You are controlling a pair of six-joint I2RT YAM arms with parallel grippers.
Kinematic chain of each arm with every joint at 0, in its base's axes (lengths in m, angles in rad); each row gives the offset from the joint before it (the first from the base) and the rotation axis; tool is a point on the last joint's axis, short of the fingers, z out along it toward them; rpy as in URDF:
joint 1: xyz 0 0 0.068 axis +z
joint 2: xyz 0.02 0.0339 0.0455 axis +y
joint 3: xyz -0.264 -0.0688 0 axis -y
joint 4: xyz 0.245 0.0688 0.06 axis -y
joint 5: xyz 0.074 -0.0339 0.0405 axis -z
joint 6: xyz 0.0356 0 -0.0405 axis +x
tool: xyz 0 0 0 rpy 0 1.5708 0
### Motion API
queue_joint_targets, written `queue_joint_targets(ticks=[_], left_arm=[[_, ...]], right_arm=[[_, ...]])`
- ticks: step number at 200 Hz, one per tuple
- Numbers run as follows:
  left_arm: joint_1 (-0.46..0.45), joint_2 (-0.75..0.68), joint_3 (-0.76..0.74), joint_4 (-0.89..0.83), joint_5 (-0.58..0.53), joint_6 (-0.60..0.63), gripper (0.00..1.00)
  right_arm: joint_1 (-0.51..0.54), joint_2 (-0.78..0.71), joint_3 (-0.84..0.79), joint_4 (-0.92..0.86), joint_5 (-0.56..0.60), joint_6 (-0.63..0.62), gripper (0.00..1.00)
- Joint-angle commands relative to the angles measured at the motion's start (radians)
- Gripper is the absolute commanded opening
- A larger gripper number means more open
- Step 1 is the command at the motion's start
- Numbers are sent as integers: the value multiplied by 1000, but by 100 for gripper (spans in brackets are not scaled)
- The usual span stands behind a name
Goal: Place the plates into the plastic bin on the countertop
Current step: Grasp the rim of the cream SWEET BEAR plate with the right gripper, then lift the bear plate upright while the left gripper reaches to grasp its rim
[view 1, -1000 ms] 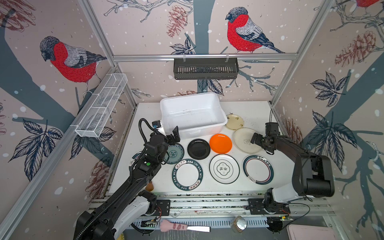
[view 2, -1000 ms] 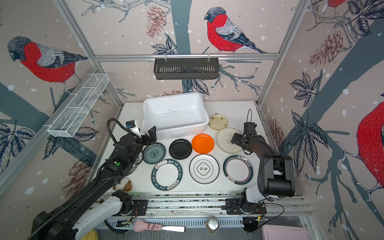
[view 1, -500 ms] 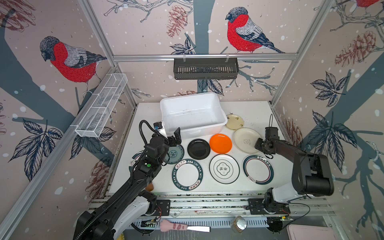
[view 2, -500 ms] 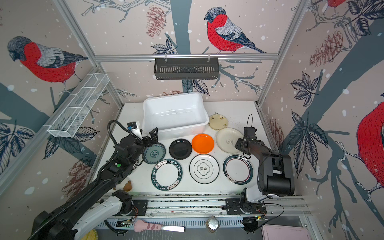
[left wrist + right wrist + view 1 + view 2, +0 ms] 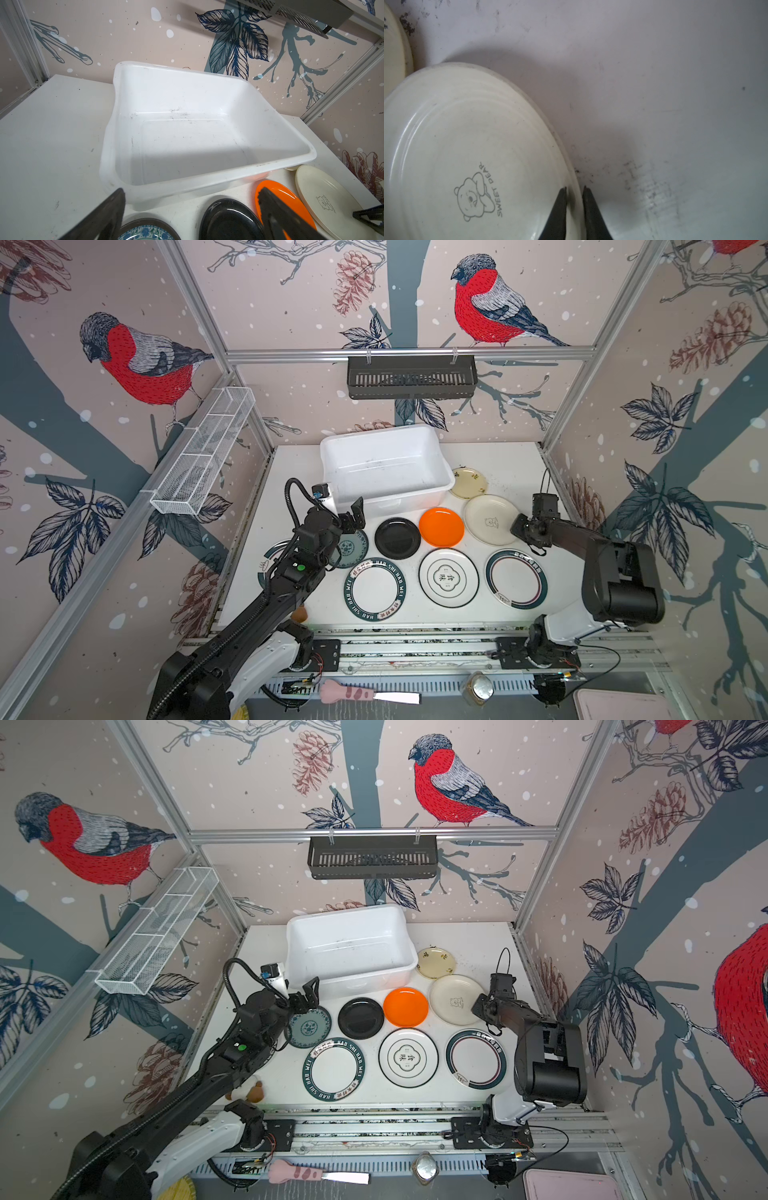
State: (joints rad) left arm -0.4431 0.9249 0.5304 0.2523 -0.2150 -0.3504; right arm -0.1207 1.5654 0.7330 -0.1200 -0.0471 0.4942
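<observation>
Pinching the rim of the cream plate (image 5: 467,145) on the counter (image 5: 675,83) was the right end effector (image 5: 574,190), left end effector (image 5: 191,192) hung spread wide, by the teal plate (image 5: 351,549), beside the plastic bin (image 5: 207,93).

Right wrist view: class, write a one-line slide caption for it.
Right gripper pinches the rim of the cream bear plate on the countertop.

Top views: paired, high at the front, looking down on the whole tabletop (image 5: 511,456). Left wrist view: low and near, facing the white bin (image 5: 187,93). Right wrist view: very close above the cream plate (image 5: 467,135), which all views share.
</observation>
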Motion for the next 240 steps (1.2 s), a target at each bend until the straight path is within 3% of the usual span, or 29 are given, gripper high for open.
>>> queue_joint_targets(ticks=[1,38,83,151,203,240], left_arm=[[-8,12,6,43,-30,10,99],[-21,37,24,18,-41,13,99],[-38,29,23,22,-39,17,98],[-126,79,69,42,-25,3,98],[-241,258,193,114,43,-22,98],[-334,404,309,188,191,5,95]], right_arm=[[-4,-4,-3,9,-10,9,16],[-5,-8,-3,7,-2,27,4],[-9,-70,-20,18,-5,35,2],[-9,-369,-54,5,24,81,0],[17,-578,-38,39,-30,69,0],[101,-628,-3,17,-5,24,0]])
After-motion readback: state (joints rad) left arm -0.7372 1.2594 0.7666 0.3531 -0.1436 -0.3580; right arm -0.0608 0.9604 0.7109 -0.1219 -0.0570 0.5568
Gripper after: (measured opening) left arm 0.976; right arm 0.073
